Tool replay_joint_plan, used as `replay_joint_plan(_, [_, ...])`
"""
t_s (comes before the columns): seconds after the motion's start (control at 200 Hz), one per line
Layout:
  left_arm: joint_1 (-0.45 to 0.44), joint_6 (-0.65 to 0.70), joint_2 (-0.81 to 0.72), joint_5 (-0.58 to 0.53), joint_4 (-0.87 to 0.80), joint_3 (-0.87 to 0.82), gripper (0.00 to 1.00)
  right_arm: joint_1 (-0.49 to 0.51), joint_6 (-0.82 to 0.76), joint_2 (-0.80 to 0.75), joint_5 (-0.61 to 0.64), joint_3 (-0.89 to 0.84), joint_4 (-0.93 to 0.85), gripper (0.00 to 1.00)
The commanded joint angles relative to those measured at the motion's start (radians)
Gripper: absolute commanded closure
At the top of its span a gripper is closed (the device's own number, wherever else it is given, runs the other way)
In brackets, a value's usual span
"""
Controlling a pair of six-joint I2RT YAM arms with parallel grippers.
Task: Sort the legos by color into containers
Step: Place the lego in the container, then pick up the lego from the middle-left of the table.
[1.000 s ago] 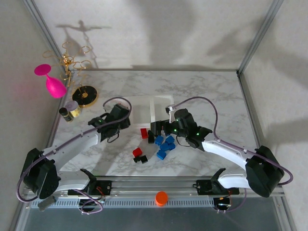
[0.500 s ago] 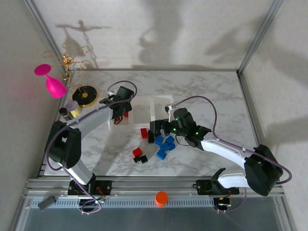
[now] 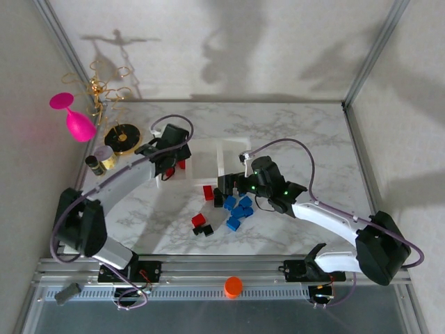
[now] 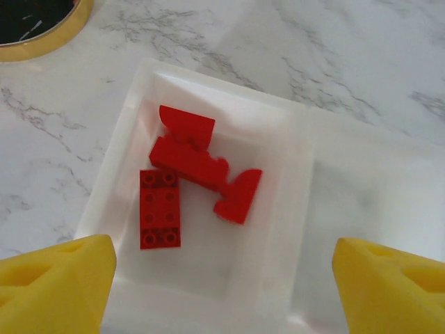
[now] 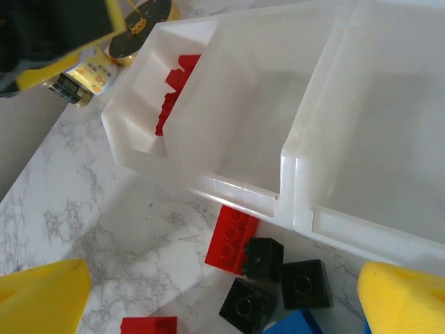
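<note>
The containers are three clear trays joined in a row at mid-table. My left gripper hovers open over the left tray, its yellow fingertips wide apart, with nothing between them. Several red legos lie in that tray. My right gripper stands open just in front of the trays, above a red lego and three black legos. A blue lego pokes in at the bottom edge. More blue legos lie clustered on the table, with a red lego and two black legos nearer the front.
A black-and-gold disc, a small bottle, a pink glass and a gold wire stand crowd the back left. An orange cap sits on the front rail. Walls enclose the table on three sides.
My left gripper swung from the table's middle left up over the left tray, then shifted slightly. The right gripper has barely moved.
</note>
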Motion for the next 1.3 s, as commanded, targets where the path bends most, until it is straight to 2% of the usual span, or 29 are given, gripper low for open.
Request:
replay_joint_plan(0.0, [-0.055, -0.052, -0.092, 0.006, -0.070, -0.071, 0.19, -0.001, -0.012, -0.029, -0.004, -0.025, -0.038, 0.01])
replay_joint_plan(0.3, [-0.302, -0.260, -0.236, 0.049, -0.130, -0.246, 0.17, 0.002, 0.030, -0.041, -0.072, -0.113, -0.050, 0.01])
replay_joint_plan(0.441, [-0.411, -0.342, -0.239, 0.051, -0.142, -0.298, 0.14, 0.002, 0.054, -0.039, -0.084, -0.160, -0.034, 0.01])
replay_joint_plan(0.591, [-0.479, -0.398, -0.208, 0.051, -0.135, -0.327, 0.12, 0.003, 0.096, -0.037, -0.083, -0.192, -0.006, 0.01])
replay_joint_plan(0.836, [-0.515, -0.427, -0.106, 0.114, -0.025, -0.378, 0.13, 0.002, 0.101, -0.039, -0.054, -0.202, 0.008, 0.01])
replay_joint_plan(1.297, [-0.530, -0.442, 0.071, 0.101, 0.064, -0.363, 0.25, 0.002, 0.092, -0.042, -0.039, -0.211, 0.016, 0.01])
